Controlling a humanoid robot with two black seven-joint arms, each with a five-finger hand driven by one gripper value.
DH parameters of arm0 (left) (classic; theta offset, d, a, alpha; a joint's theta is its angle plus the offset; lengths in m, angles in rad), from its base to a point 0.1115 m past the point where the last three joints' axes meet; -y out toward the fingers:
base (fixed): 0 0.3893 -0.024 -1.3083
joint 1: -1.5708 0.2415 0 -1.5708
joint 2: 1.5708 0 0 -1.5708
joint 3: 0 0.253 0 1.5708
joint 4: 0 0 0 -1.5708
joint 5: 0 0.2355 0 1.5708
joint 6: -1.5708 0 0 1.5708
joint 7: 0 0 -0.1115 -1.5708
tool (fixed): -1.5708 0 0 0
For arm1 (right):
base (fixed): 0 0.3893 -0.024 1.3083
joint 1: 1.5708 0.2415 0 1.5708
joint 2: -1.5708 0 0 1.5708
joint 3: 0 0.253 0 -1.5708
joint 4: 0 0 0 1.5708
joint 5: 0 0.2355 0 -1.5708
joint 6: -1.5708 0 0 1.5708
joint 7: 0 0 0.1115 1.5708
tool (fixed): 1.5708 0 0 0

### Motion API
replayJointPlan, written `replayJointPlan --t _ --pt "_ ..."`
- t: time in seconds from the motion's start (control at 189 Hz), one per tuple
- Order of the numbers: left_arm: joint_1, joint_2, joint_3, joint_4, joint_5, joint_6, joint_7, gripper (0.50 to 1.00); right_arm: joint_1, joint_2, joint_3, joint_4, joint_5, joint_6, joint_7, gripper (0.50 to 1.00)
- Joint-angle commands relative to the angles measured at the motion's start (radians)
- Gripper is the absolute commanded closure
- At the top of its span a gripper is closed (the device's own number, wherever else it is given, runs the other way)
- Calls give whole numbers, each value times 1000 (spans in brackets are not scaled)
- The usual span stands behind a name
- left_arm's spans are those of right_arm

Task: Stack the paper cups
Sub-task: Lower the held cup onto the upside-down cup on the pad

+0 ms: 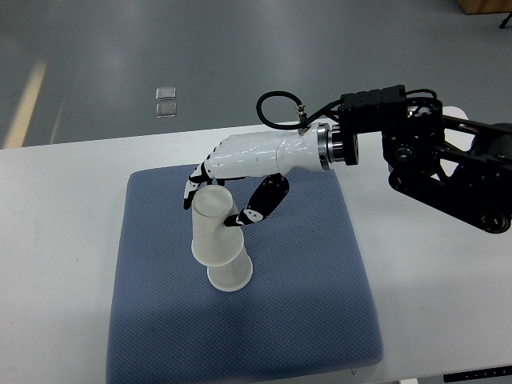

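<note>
We see the right robot hand (228,180) with fingers curled around the upper paper cup (214,228), tilted, held above an inverted lower cup (230,272) just below the hand. Blue mat (304,312) underneath, on the white counter (56,240).

A robotics lab or test room: a plain white table (64,240) carries a blue padded mat (240,320); bare grey floor (160,48) beyond; a cabled black arm mount (448,168) at right.

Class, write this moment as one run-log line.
right hand: shut on upper paper cup | cup: tilted, over inverted lower paper cup | surface: blue mat | left hand: not in view
</note>
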Motion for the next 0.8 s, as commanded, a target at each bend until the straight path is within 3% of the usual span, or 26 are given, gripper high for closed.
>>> replayJointPlan --t 0.0,0.296,0.519,0.651,0.794 --pt "0 0 1 0 0 0 0 500 -1 -2 -2 0 -13 -3 5 985" --pt "0 0 1 0 0 0 0 500 -28 1 -3 0 -41 -7 20 979" --pt "0 0 -1 0 0 0 0 500 -65 12 -3 -11 -63 -43 20 924" --pt "0 0 1 0 0 0 0 500 -84 16 -3 -18 -63 -58 20 844" --pt "0 0 -1 0 0 0 0 500 -96 19 -3 -31 -64 -95 19 691"
